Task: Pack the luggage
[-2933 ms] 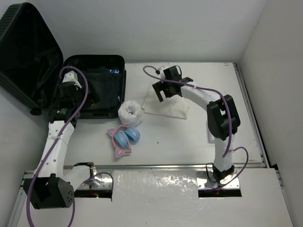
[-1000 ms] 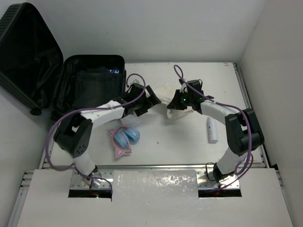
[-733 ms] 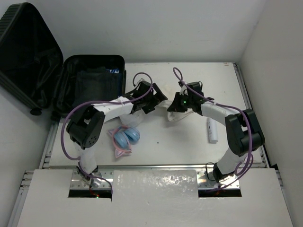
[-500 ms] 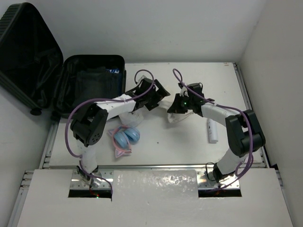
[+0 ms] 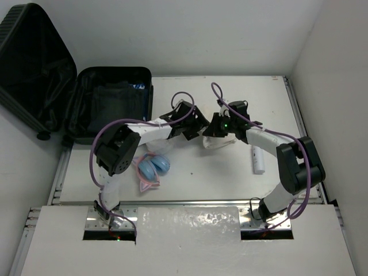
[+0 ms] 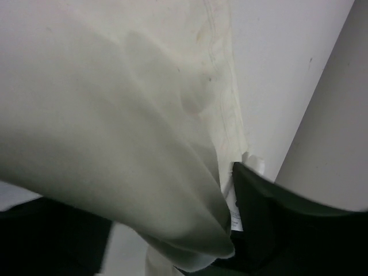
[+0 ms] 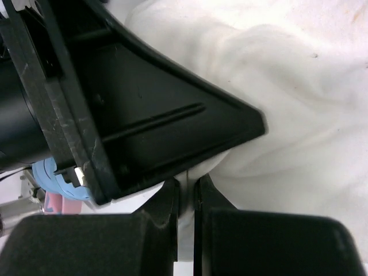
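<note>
One luggage [image 5: 34, 63], two arms (left arm [image 5: 118, 156], right arm [image 5: 296, 164]), one white cloth [image 5: 217, 142], one blue headset [image 5: 154, 167], one tube [image 5: 257, 158], one black garment [image 5: 112, 106]

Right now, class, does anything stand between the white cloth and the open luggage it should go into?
The left arm and the white roll in clear plastic beneath it span that path from white cloth to luggage. The blue headphones lie nearer, off the line.

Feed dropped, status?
Right hand shut on white cloth. Left hand at the cloth, grip unclear. Luggage open, rear left. Blue headphones near front, off the route.

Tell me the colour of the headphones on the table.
Headphones: light blue cups, pink band; best in the top view.
</note>
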Controlling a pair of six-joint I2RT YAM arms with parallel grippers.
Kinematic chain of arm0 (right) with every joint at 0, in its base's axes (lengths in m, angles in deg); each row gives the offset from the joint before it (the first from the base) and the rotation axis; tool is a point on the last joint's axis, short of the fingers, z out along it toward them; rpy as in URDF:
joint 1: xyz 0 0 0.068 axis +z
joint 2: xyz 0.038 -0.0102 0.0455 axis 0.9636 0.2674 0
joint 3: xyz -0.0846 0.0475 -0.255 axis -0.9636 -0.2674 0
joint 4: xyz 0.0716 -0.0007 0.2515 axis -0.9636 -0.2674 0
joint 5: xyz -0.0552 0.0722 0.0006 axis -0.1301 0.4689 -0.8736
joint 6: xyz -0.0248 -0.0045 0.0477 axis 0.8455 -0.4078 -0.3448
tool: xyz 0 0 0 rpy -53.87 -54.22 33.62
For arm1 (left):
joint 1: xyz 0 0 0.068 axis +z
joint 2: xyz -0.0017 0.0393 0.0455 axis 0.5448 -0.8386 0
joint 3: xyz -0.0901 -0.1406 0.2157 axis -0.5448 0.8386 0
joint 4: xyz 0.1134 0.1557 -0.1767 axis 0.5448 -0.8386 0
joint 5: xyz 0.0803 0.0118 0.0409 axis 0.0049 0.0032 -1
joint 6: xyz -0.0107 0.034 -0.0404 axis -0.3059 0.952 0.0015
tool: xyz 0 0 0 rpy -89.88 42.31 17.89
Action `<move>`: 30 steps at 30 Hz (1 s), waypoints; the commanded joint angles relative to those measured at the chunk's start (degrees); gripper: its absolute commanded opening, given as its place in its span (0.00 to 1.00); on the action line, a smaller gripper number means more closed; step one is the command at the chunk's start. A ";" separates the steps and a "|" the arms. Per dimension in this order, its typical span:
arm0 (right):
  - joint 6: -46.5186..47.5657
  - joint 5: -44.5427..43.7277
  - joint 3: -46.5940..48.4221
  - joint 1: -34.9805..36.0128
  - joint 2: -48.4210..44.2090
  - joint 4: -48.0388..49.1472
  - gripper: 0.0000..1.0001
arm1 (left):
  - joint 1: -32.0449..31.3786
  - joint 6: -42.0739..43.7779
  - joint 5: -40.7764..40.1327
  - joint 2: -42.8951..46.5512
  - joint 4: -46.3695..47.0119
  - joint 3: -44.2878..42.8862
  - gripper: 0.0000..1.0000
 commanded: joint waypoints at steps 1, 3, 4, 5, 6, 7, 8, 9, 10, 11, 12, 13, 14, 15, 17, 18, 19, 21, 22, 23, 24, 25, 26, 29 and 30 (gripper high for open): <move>0.87 1.73 -0.68 0.13 -2.79 4.03 0.00 | -0.17 0.62 0.10 -0.15 2.61 -1.80 0.63; 1.66 1.55 -1.48 0.05 -3.75 3.59 0.00 | 0.27 2.03 -0.33 -1.21 0.68 -5.14 0.51; 1.84 1.47 -2.44 0.04 -4.45 3.50 0.00 | 0.36 2.55 -0.60 -1.99 -0.20 -6.38 0.29; 2.45 1.20 -2.80 0.13 -5.68 3.15 0.00 | 0.53 2.99 -1.38 -2.18 -2.56 -7.35 0.26; 2.89 0.51 -3.41 0.05 -6.30 2.02 0.00 | 0.79 4.30 -2.87 -2.44 -3.71 -8.84 0.20; 3.16 0.15 -3.76 0.04 -7.00 1.74 0.00 | 0.97 4.93 -2.88 -2.62 -4.33 -9.63 0.17; 3.42 -0.11 -4.20 0.04 -8.23 1.48 0.00 | 1.15 5.54 -3.15 -2.70 -4.60 -10.16 0.16; 3.42 -0.12 -4.64 0.04 -8.85 1.65 0.00 | 1.32 7.90 -2.89 -2.79 -4.51 -10.87 0.16; 3.34 0.23 -5.51 0.04 -9.38 1.83 0.02 | 1.32 9.66 -2.45 -3.40 -4.34 -12.70 0.15; 3.16 0.84 -5.87 0.04 -9.82 2.09 0.10 | 1.50 11.51 -1.23 -3.93 -5.21 -14.37 0.14; 2.90 1.55 -6.31 0.04 -10.87 2.61 0.35 | 1.76 16.74 -1.04 -4.63 -6.52 -16.82 0.13; 2.72 2.68 -7.01 -0.04 -11.57 2.79 0.48 | 1.94 19.93 0.44 -6.99 -8.80 -23.64 0.08; 2.55 2.96 -7.37 -0.04 -12.45 2.88 0.65 | 2.03 23.01 0.72 -8.66 -15.78 -27.88 0.05; 2.72 2.96 -7.54 -0.13 -14.46 1.84 0.95 | 2.55 28.87 0.20 -10.33 -20.03 -32.80 0.03; 3.51 1.73 -7.98 -0.48 -16.67 0.43 0.99 | 3.43 34.44 -0.68 -14.73 -31.81 -45.73 0.00; 3.60 1.29 -8.25 -0.57 -17.81 -0.62 0.99 | 4.91 38.81 -2.17 -15.70 -34.72 -51.51 0.00; 3.77 0.42 -8.77 -0.74 -20.17 -0.98 0.99 | 6.06 40.95 -1.49 -16.50 -38.49 -53.04 0.00; 4.39 -0.47 -8.95 -1.01 -22.73 -2.38 0.99 | 10.43 45.09 0.27 -15.11 -40.54 -53.24 0.00; 5.17 -1.34 -8.86 -1.01 -23.26 -2.83 0.99 | 12.38 45.62 1.67 -14.31 -42.11 -52.54 0.00; 5.36 -1.70 -8.60 -1.10 -23.53 -4.57 0.99 | 16.23 46.67 2.90 -13.52 -42.48 -51.84 0.00; 5.62 -1.87 -8.16 -1.01 -23.88 -4.85 0.99 | 18.01 47.03 4.22 -11.60 -42.74 -49.92 0.00; 6.06 -1.87 -8.07 -1.10 -23.89 -5.11 0.99 | 19.85 47.64 4.58 -10.62 -43.01 -49.03 0.00; 6.15 -1.87 -7.81 -1.10 -23.80 -5.64 0.99 | 23.26 47.65 4.67 -8.53 -43.36 -47.63 0.00; 6.76 -1.88 -8.16 -1.10 -23.62 -5.56 0.99 | 29.68 47.21 4.33 -3.17 -42.31 -42.98 0.00; 6.76 -1.79 -8.33 -1.10 -23.53 -5.47 0.99 | 31.54 46.25 3.97 -1.58 -40.48 -41.04 0.00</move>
